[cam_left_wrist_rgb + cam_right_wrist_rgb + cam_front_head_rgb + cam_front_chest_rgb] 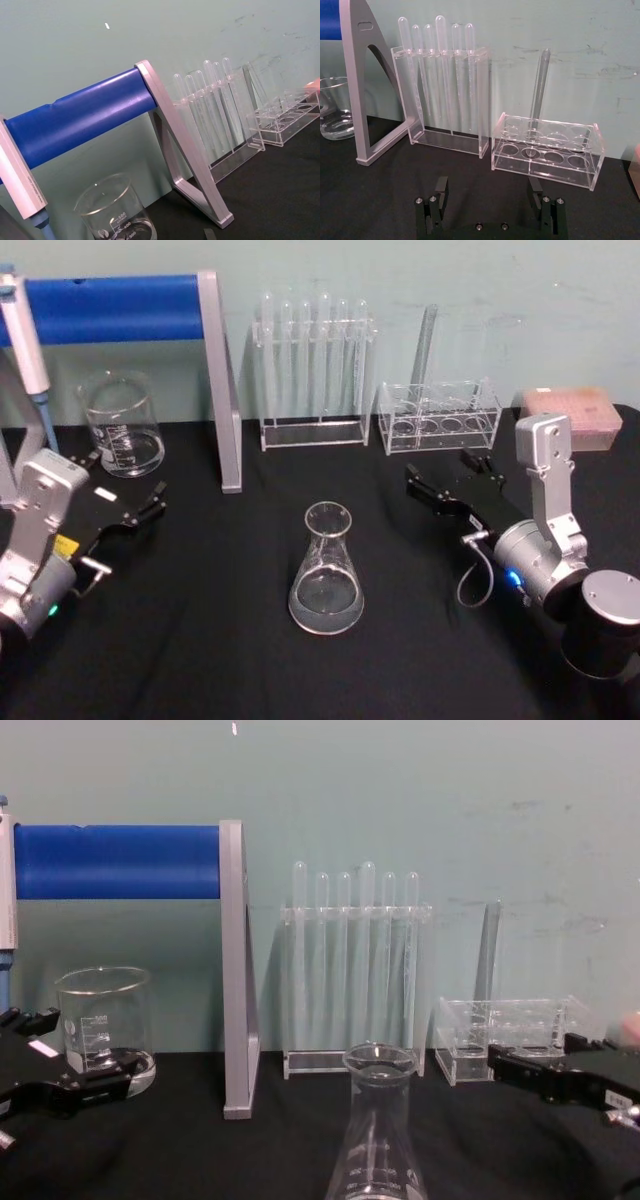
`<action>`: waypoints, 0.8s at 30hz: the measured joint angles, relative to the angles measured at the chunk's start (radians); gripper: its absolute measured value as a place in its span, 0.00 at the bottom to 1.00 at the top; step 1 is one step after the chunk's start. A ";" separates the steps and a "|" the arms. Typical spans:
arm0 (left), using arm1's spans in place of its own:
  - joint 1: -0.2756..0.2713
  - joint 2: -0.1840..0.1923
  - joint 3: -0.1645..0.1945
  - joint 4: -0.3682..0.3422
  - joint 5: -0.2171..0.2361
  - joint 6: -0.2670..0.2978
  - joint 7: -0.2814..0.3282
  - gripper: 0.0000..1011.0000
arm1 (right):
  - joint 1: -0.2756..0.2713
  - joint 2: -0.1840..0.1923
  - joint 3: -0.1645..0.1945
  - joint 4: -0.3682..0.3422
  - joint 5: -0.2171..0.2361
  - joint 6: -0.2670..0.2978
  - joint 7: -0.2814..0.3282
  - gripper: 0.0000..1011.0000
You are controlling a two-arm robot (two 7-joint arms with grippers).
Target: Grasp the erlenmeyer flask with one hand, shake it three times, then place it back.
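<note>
The erlenmeyer flask (326, 570) is clear, glossy glass, like the beaker (121, 425). The two tube racks (314, 380) look like transparent smooth plastic. The table cover (220, 640) is matt black, probably cloth. The stand (220, 380) has brushed grey metal legs and a smooth blue bar.

Even, moderately bright light, soft and diffuse. Black counter (200, 640) swallows shadows. Faint shadows behind tube rack (355, 970) on green wall (450, 810). Small highlights on erlenmeyer flask (326, 570) and beaker (120, 425). Head view slightly soft; flask in chest view cut by lower edge, mildly blurred.
</note>
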 joint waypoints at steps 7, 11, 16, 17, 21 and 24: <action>0.000 0.000 0.000 0.000 0.000 0.000 0.000 0.99 | -0.002 0.001 0.000 -0.002 0.000 -0.002 -0.001 0.99; 0.000 0.000 0.000 0.000 0.000 0.000 0.000 0.99 | -0.002 0.001 0.000 -0.003 0.001 -0.003 -0.001 0.99; 0.000 0.000 0.000 0.000 0.000 0.000 0.000 0.99 | -0.003 0.002 0.000 -0.004 0.001 -0.004 -0.002 0.99; 0.000 0.000 0.000 0.000 0.000 0.000 0.000 0.99 | -0.003 0.002 0.000 -0.004 0.001 -0.004 -0.002 0.99; 0.000 0.000 0.000 0.000 0.000 0.000 0.000 0.99 | -0.003 0.002 0.000 -0.004 0.001 -0.004 -0.003 0.99; 0.000 0.000 0.000 0.000 0.000 0.000 0.000 0.99 | -0.003 0.002 0.000 -0.004 0.001 -0.004 -0.003 0.99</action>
